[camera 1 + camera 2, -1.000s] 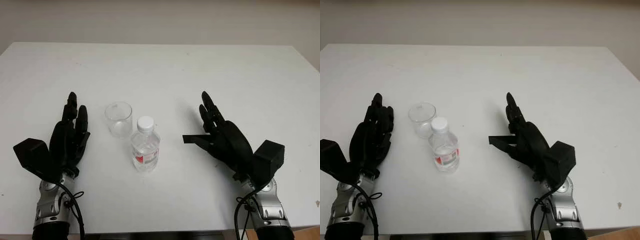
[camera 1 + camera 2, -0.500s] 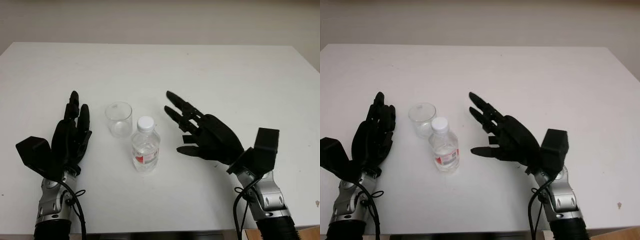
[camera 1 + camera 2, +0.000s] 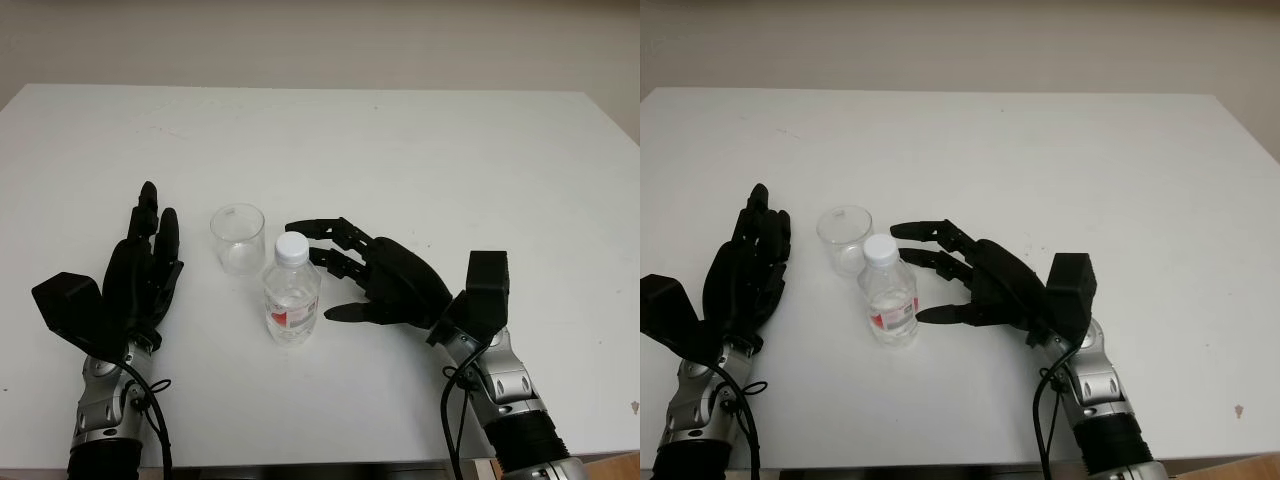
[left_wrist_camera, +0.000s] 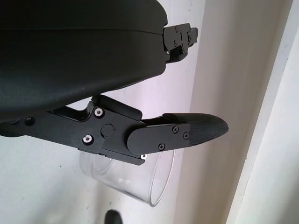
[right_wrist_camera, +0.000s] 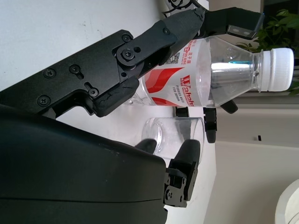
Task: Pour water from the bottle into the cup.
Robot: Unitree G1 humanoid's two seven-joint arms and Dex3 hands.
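The bottle (image 3: pixel 291 291) stands upright and capped near the middle of the white bench (image 3: pixel 420 150), with a red label low on its body. The clear cup (image 3: pixel 238 238) sits just beside it, on its far left. The right hand (image 3: pixel 372 280) is just right of the bottle, open and holding nothing, fingers (image 3: pixel 320 228) reaching toward its cap. The left hand (image 3: pixel 140 272) lies open left of the cup.

The right hand (image 5: pixel 154 70) was open just beside the capped bottle (image 5: pixel 215 70), not gripping it; the clear cup (image 5: pixel 175 133) stood behind.
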